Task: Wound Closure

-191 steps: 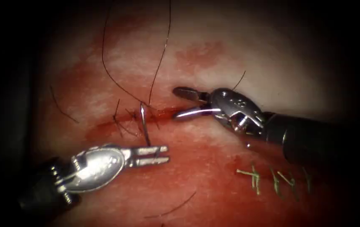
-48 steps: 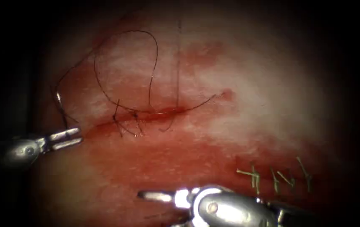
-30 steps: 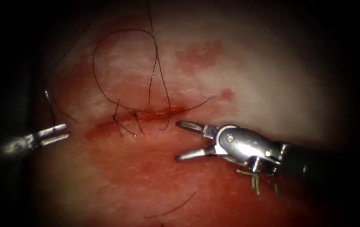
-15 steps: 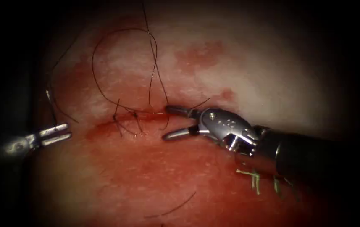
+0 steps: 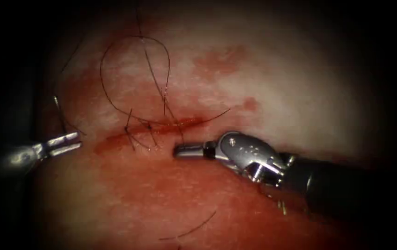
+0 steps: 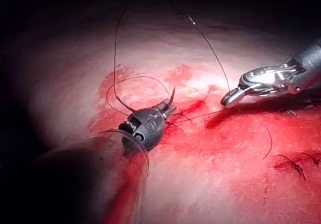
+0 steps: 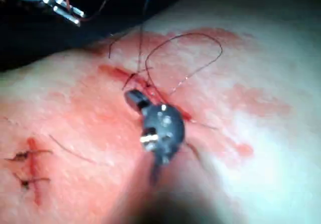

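The cut (image 5: 170,123) runs across the tissue (image 5: 277,92), with dark stitches (image 5: 138,132) at its left part. My left tool (image 5: 64,141) is off the cut's left end, shut on the needle (image 5: 59,111) near its lower end. The needle stands free of the tissue, its tip up (image 6: 172,93). My right tool (image 5: 179,150) lies just below the cut, jaws shut on the thread (image 5: 179,136) where it comes down from the stitch. A loop of thread (image 5: 115,65) lies on the tissue above the cut. From the right tool's tip (image 6: 225,101) the thread (image 6: 210,48) rises away.
A loose cut end of thread (image 5: 191,228) lies on the red-stained tissue below the tools. Older stitches (image 7: 25,170) sit in a separate spot toward the right arm's shaft (image 5: 337,185). Red fluid (image 5: 161,185) covers the tissue below the cut.
The right tool was already at the cut with open jaws and has shut them on the thread just below the cut. The left tool has kept still with the needle.
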You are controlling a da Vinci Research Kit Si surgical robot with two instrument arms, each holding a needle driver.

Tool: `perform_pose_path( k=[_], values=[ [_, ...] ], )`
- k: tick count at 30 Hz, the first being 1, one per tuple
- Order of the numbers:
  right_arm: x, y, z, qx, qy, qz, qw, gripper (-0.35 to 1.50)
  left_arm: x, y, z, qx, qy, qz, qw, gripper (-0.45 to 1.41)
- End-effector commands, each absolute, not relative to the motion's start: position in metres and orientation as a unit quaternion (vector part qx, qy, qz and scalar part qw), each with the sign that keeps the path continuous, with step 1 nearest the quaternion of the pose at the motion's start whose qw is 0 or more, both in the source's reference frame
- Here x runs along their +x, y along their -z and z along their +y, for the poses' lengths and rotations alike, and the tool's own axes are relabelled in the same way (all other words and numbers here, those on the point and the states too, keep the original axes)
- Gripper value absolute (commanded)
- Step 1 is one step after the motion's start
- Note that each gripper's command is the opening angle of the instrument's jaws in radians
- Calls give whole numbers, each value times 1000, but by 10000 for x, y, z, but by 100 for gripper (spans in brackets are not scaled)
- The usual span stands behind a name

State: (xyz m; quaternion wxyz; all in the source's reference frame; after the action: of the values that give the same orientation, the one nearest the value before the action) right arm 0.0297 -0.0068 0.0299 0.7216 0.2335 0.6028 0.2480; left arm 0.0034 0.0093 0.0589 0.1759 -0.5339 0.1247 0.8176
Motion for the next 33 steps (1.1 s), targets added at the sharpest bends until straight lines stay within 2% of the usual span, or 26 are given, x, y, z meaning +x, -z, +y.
perform_pose_path(
  k=[1,13,16,17,19,20,24,33],
  values=[
    [309,-277,-87,243,-243,607,717,-35,30,-596,98,-535,-817,125,175,-45],
    [319,-143,-146,268,-193,629,704,-35,30,-608,96,-535,-817,128,174,-45],
    [321,-133,-141,242,-172,637,711,-35,30,-608,96,-534,-817,128,174,-45],
    [320,-134,-137,226,-178,637,716,14,30,-608,96,-534,-817,128,174,-45],
    [318,-140,-130,194,-182,636,724,74,30,-607,95,-534,-817,128,174,-45],
    [316,-145,-126,179,-186,634,729,98,30,-607,95,-534,-817,128,174,-45],
    [303,-173,-109,145,-202,623,742,123,32,-607,95,-534,-817,128,174,-45],
    [265,-237,-75,108,-216,617,749,125,37,-607,95,-532,-819,129,174,-45]
  ],
)
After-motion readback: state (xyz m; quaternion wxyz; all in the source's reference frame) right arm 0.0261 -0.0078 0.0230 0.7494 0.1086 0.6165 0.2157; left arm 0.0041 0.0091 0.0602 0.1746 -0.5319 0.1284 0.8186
